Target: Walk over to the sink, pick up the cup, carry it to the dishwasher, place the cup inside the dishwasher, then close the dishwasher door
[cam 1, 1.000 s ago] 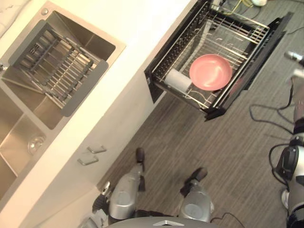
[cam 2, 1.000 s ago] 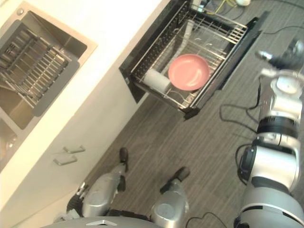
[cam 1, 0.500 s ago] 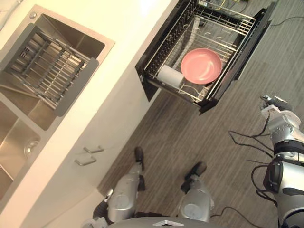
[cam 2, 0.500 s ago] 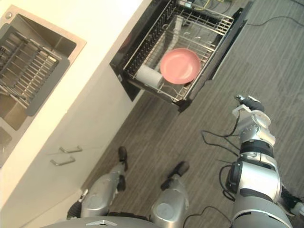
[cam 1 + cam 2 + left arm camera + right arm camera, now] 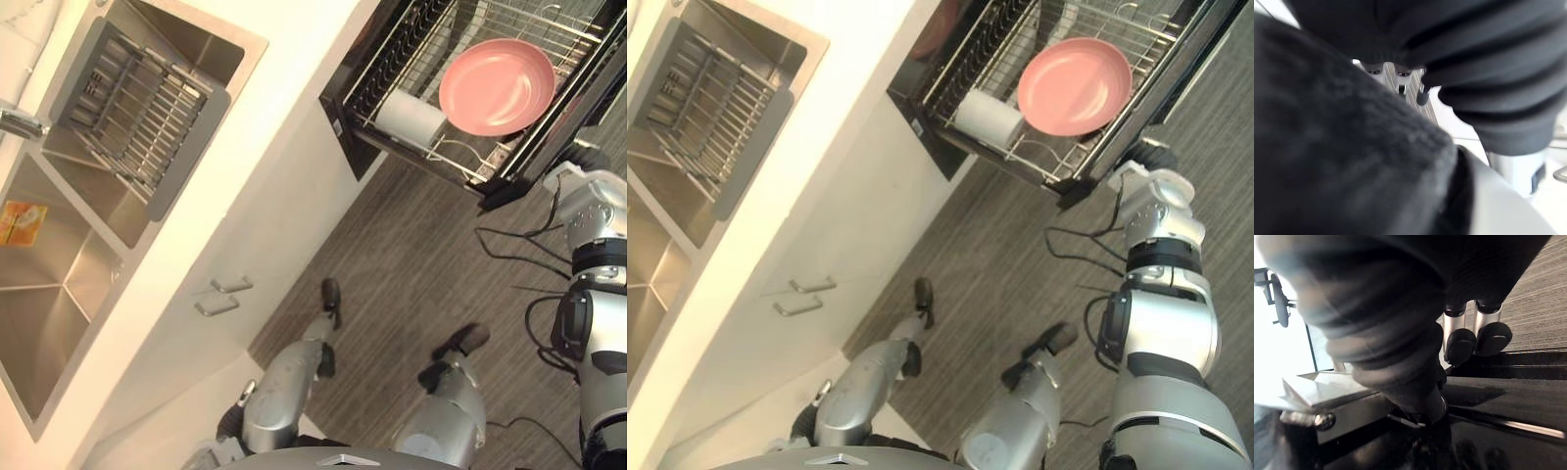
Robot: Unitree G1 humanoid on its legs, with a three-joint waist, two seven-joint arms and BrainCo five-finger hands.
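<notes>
Stands before the pulled-out dishwasher, cup delivered and, by the look of it, only the closing left to do. Has the cup (image 5: pixel 411 117) lying on its side in the wire rack (image 5: pixel 970 54), just beside the pink plate (image 5: pixel 496 86) and well apart from the sink (image 5: pixel 59 284).

Sets the right hand (image 5: pixel 1157 155) at the outer corner of the black dishwasher door (image 5: pixel 1508 396), fingertips (image 5: pixel 1492 338) straight and resting against the door's edge, wrapped round nothing. Shows the left hand (image 5: pixel 1474 58) close up against its own camera, whether open or closed impossible to tell.

Risks skewing the door on its runners: contact sits at one corner rather than mid-panel, so a push from here may jam one side. Risks losing contact as well: glossy panel, bare fingertips on an edge, and likely to slide off under load. Risks a rattle inside, too: lying loose on its side, the cup could roll into the plate under a sharp shove, and the plate could tip from its place. Calls for a slow, even push, square to the door.
</notes>
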